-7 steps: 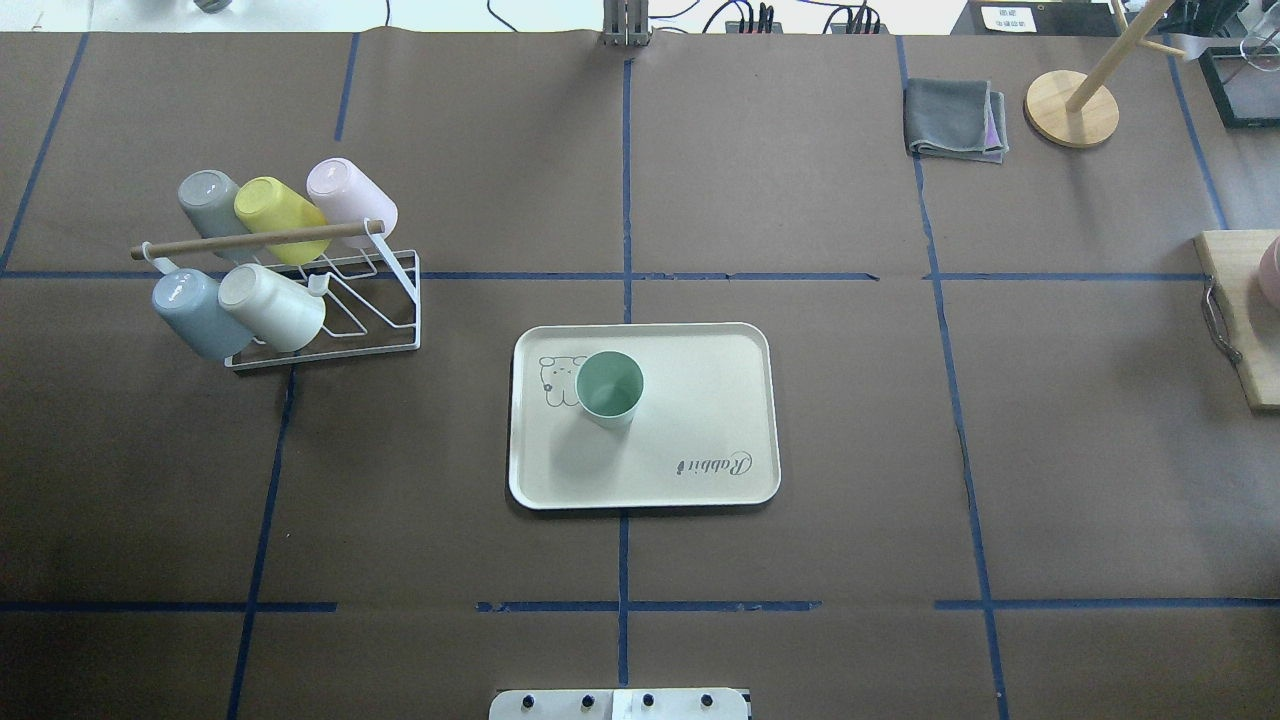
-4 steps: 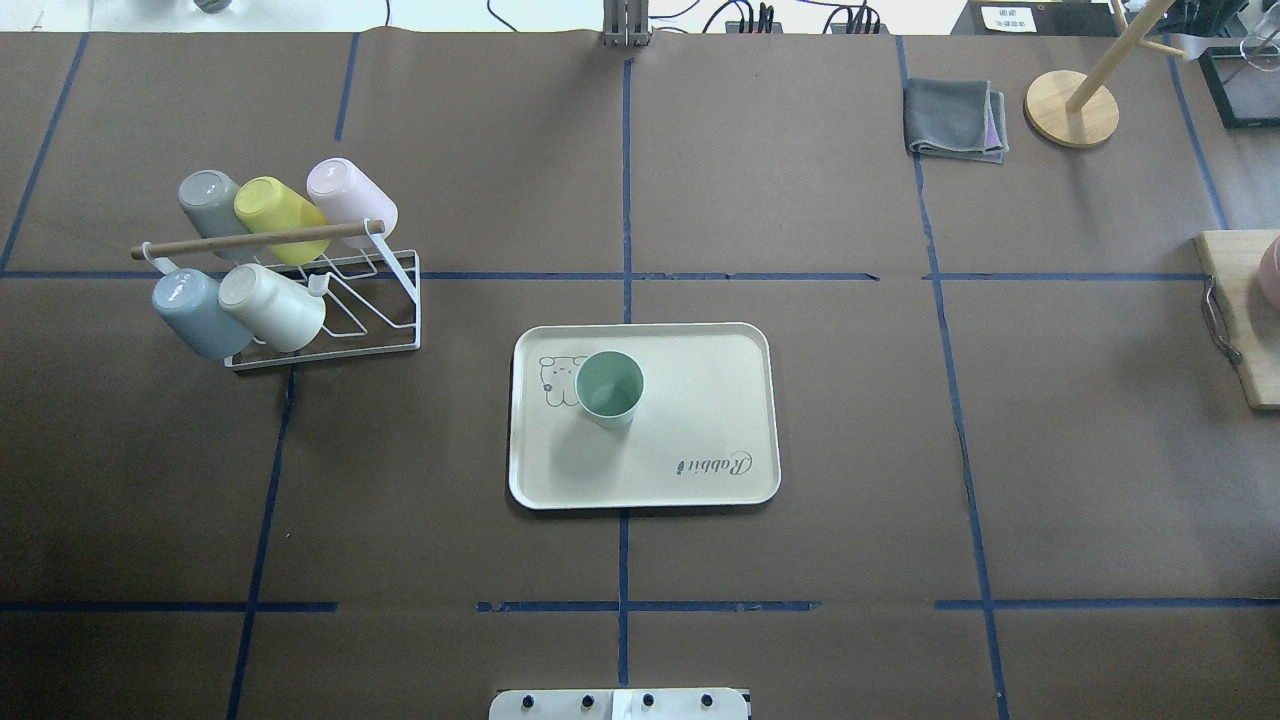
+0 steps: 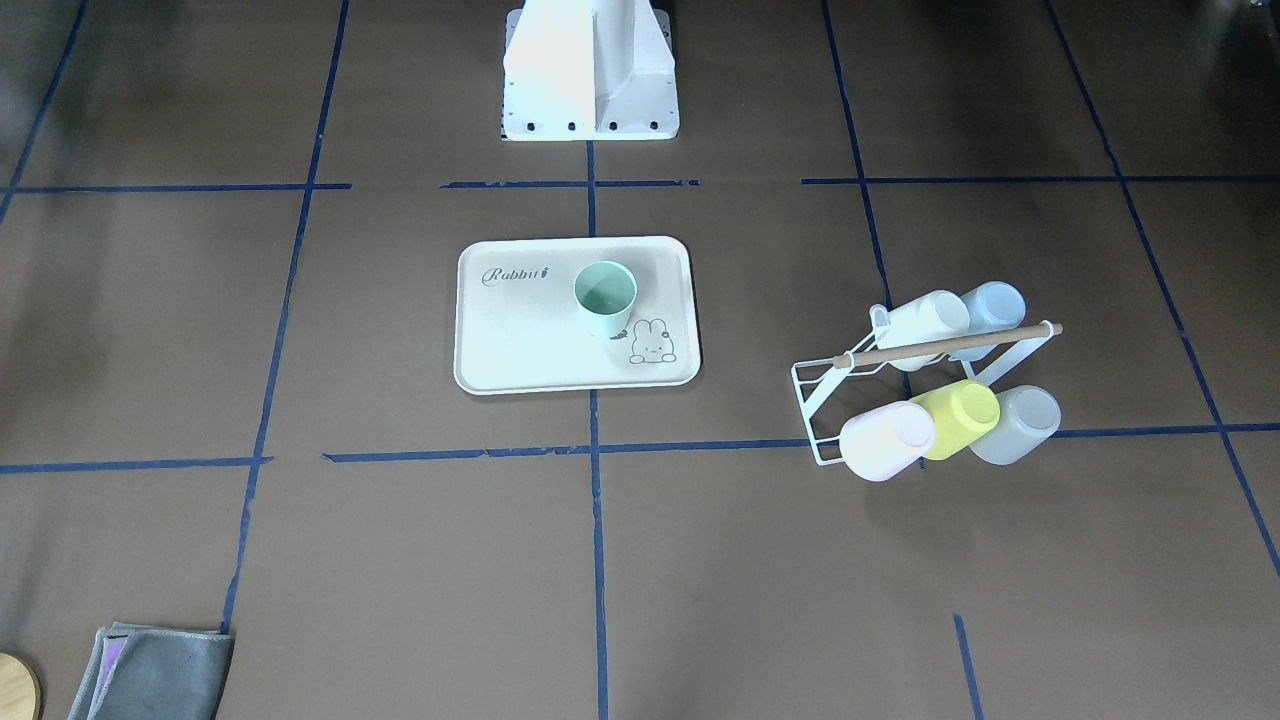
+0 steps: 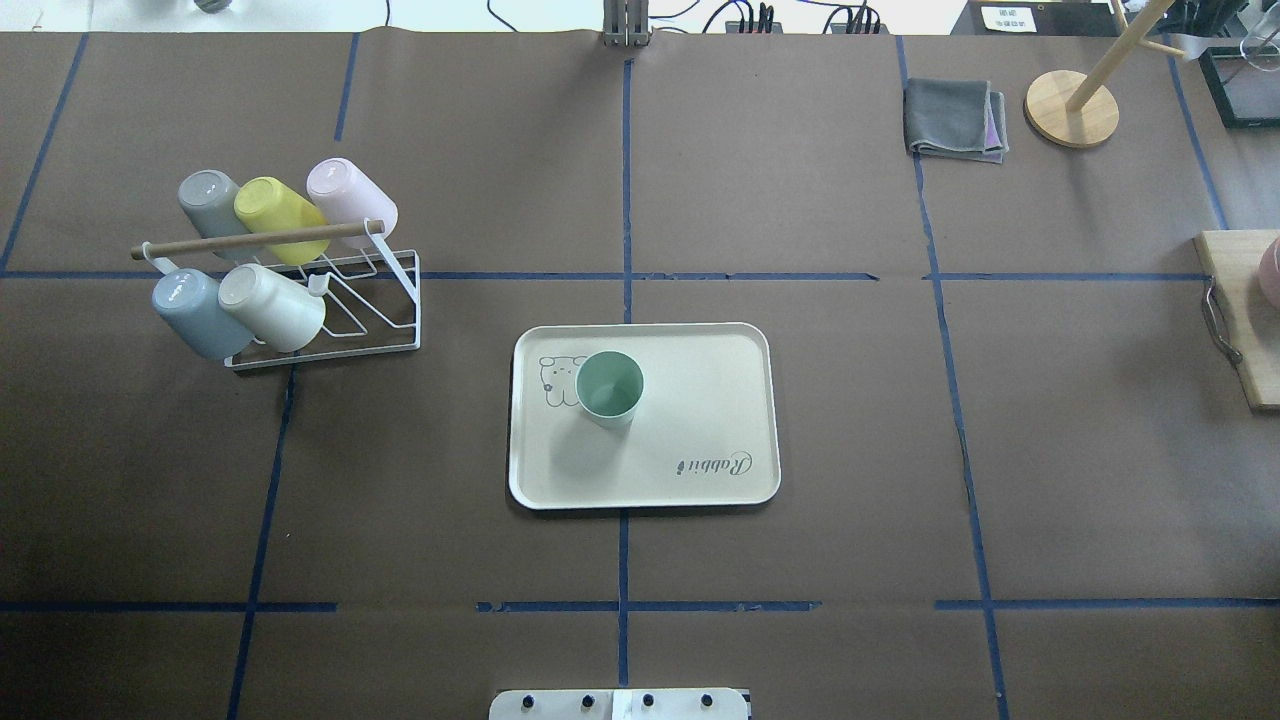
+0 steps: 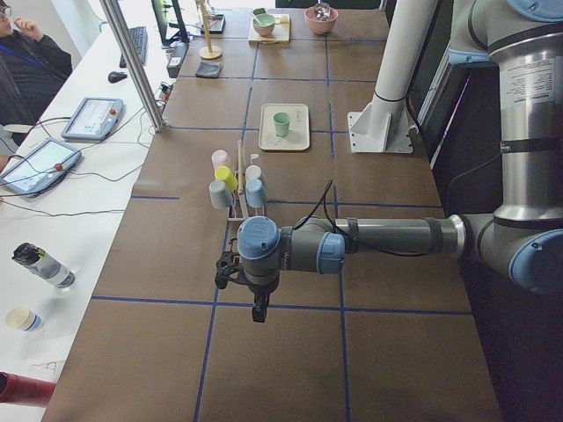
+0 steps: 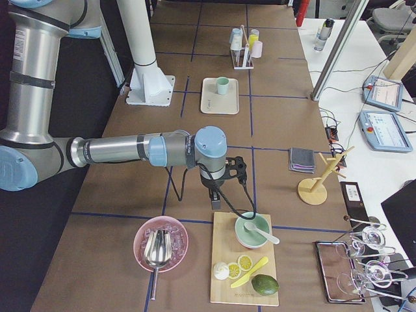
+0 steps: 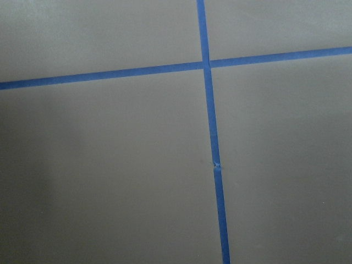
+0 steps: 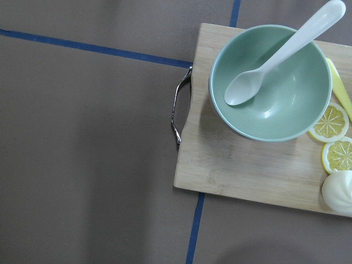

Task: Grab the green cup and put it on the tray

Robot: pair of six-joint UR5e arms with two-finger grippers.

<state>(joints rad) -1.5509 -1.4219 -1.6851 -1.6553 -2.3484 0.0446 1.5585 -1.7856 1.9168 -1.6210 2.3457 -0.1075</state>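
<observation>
1. Overhead exterior view: you see the green cup [image 4: 609, 388] standing up on the tray [image 4: 690, 400], right beside the bunny drawing.
2. A rack [image 4: 340, 300] with five cups sits well apart from the tray, on the robot's left.
3. In the exterior left view, the left gripper [image 5: 259, 313] hangs over bare table, far from the tray. You cannot tell if its fingers are spread or pressed together.
4. In the exterior right view, the right gripper [image 6: 216, 203] hangs near a board [image 6: 224, 244] with a bowl [image 6: 252, 232] on it. You cannot tell about its fingers either.
</observation>
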